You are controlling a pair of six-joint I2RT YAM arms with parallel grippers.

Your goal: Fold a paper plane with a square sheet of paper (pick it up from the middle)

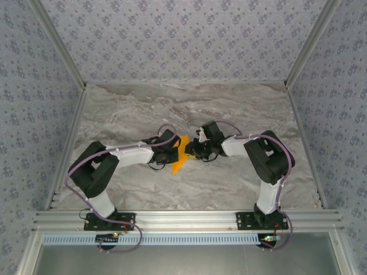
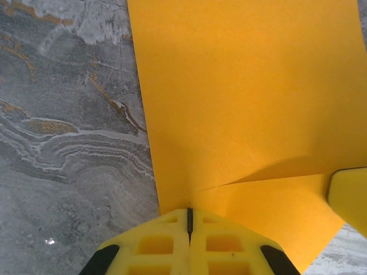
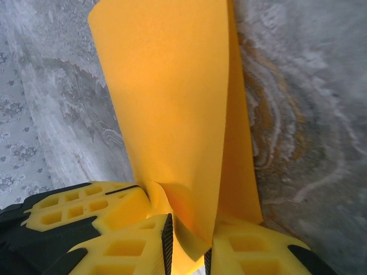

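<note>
The square sheet of paper (image 1: 179, 153) is at the middle of the desk (image 1: 241, 109), caught between the two arms where their wrists meet. It is thin, matt, bright-orange stock with no print. From above it reads as a narrow tapering sliver, wider at the far end and pointed toward the near edge.

The left jaws are clenched on it. In the left wrist view the two yellow fingers (image 2: 160, 246), moulded with a grid of square pockets, meet along a dark seam, and the sheet's near edge runs straight into that seam. A soft crease spreads from the pinch toward the right under a shadowed fold, and the rest of the sheet fans away smooth. A rounded yellow block (image 2: 351, 197) overlaps the sheet's right margin (whether it presses the paper I cannot tell).

The right jaws are part open around the sheet. In the right wrist view the paper drops between pocketed yellow fingers (image 3: 120, 252) edged with black ribbed pads. It rises away from them as a tall panel, bowed like a half-tube with a rounded top corner. Another pocketed yellow piece (image 3: 86, 206) lies just left of the jaws.

The desk has a grey marble pattern with white and rust veins. The walls (image 1: 172, 34) carry a small floral print.
</note>
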